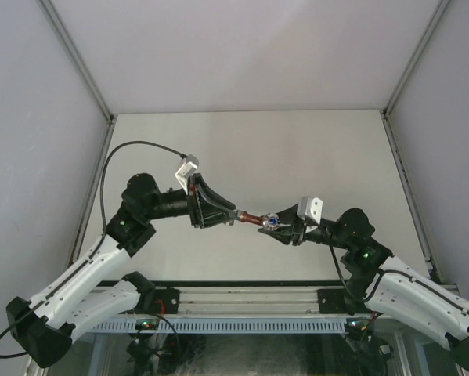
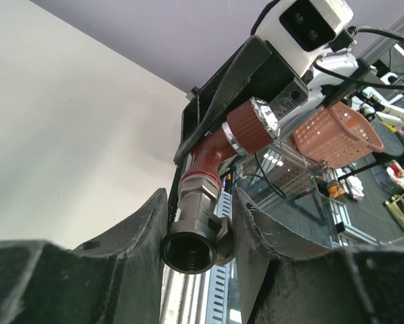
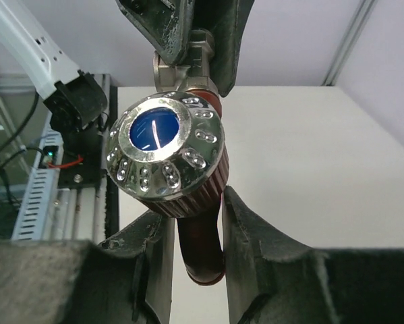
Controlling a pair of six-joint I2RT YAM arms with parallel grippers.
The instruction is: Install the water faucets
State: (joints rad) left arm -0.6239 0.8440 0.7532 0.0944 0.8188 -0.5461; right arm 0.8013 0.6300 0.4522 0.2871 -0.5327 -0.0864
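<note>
Faucet position: the tap body hangs in the air above the table, pinched between your two arms, a little toward 6 o'clock from the table's middle.
Left side: the left gripper reaches in from 9 o'clock. Its fingers are narrow, clamped on the grey-silver fitting, whose threaded mouth faces the left wrist view.
Right side: the right gripper reaches in from 3 o'clock, closed narrow on the tap body's lower leg. The knob, blue-capped and chrome-rimmed, faces the right wrist view, with the fitting at 12 o'clock above it.
Joint: fitting and tap body touch end to end, with a red band at the seam. How far the thread has run you cannot tell.
Step in hand: most likely mating the fitting to the tap body.
Doing it well: hold one side fixed and turn only the other, with both axes on one straight line and just a light push along it. If it binds, back off and restart rather than force it — a crossed thread is the likely failure.
Grip: the leg looks smooth and round, so expect slip under torque. Stay off the knob, which would probably spin freely.
</note>
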